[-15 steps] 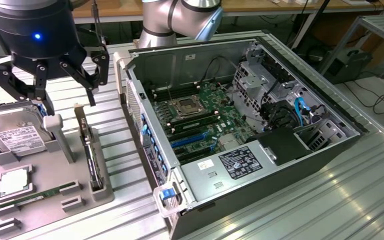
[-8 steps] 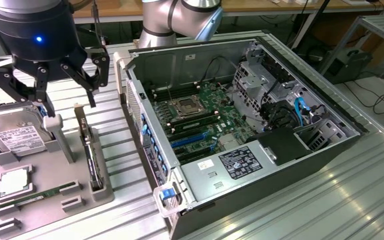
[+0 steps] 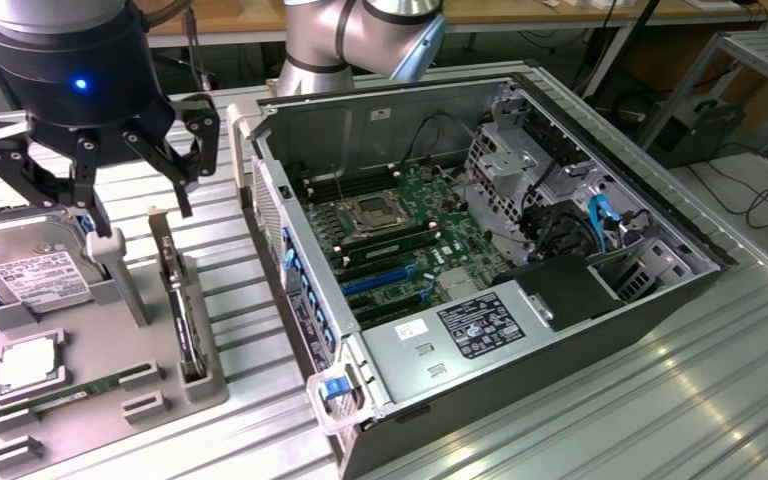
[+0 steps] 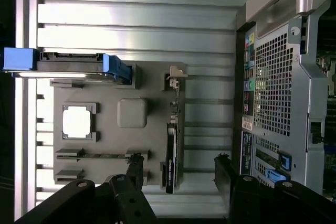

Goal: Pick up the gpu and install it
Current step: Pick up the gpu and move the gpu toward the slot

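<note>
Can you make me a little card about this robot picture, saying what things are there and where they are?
gripper: open, holding nothing, hanging above the tray
gpu: standing on its edge in a tray slot, not picked up
also on the tray: hard drive, processor chip, memory stick
computer case: side open, beside the tray on the exterior view's right
job so far: gpu not yet installed
</note>
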`<state>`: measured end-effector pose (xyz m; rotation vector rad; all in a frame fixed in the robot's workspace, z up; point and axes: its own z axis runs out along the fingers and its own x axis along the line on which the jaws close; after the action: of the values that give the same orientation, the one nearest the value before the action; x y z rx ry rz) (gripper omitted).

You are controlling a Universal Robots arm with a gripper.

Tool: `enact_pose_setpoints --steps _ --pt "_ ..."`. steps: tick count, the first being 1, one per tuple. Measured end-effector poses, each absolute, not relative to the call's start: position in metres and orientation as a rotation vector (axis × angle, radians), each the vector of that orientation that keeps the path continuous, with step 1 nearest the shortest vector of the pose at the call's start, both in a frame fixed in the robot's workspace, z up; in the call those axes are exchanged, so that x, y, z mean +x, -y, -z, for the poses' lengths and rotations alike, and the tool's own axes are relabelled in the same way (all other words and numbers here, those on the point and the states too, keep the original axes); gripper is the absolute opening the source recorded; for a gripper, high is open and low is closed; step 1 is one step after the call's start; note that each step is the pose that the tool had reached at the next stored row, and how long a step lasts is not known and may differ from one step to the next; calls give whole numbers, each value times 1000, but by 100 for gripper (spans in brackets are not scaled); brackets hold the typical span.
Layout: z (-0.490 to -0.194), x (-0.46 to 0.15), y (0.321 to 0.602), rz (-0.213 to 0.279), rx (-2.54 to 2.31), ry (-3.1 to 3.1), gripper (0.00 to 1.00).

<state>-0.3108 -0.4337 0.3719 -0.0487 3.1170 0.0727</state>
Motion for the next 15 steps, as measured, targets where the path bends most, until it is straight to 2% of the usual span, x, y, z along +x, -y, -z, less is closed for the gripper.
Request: enact_pose_setpoints --steps 15 --pt "-364 -311 434 -73 -65 -3117 66"
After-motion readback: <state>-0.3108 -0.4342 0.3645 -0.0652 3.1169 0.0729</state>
